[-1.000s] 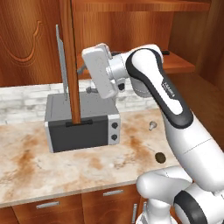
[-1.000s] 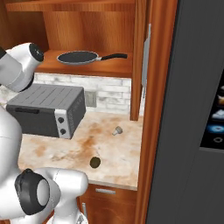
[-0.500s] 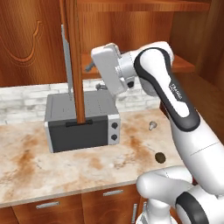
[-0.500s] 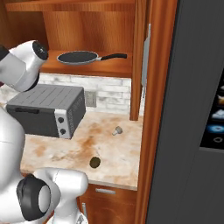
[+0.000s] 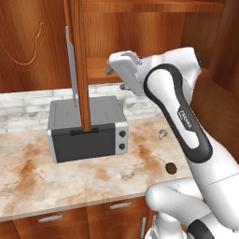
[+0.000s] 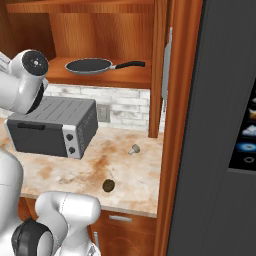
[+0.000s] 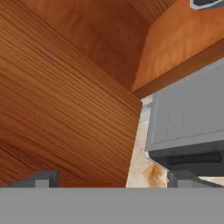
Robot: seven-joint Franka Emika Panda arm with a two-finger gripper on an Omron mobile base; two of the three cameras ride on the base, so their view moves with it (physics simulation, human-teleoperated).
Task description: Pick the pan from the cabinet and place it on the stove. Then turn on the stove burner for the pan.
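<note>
Pan (image 6: 90, 65) on open cabinet (image 6: 120, 77) shelf

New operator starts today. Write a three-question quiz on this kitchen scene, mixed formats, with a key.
1. True or false: the pan rests on a shelf inside the open cabinet.
2. Multiple choice: what stands on the counter directly below that shelf? A) a kettle B) a grey toaster oven C) a stack of plates
3. Fill in: in the right base view, the pan's black handle points toward the ____ side of the picture.

Key: 1 true; 2 B; 3 right.
</note>
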